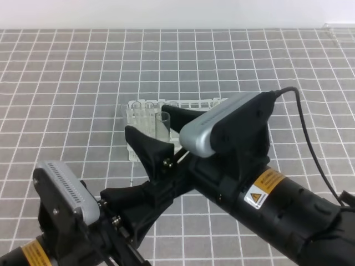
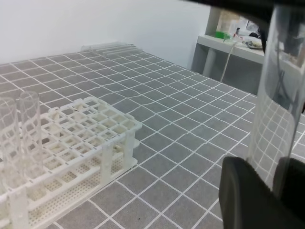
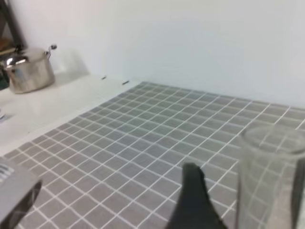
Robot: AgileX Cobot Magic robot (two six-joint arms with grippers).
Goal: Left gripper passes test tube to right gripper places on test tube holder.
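The test tube (image 1: 162, 126) stands upright in the air just in front of the test tube holder (image 1: 191, 105), with both arms meeting at it. The left pincer (image 1: 148, 145) reaches up from below the holder in the high view. Its dark finger (image 2: 257, 195) presses against the lower glass in its own wrist view, so it looks to be pinching the tube. The right pincer (image 1: 177, 119) comes in from the holder's right side. One black finger (image 3: 195, 200) shows beside the glass (image 3: 269, 176) in the right wrist view, but whether it has closed on the tube I cannot tell.

This reads as the handover itself, and the risk lies in timing. If the left pincer lets go before the right has a firm pinch, the smooth glass would likely slip and drop onto the grey tiled surface (image 1: 66, 111). If both pinch hard while either arm shifts, the tube could tilt or crack. The other tubes (image 1: 141, 115) at the holder's left end stand close behind, and a swinging finger could knock them.
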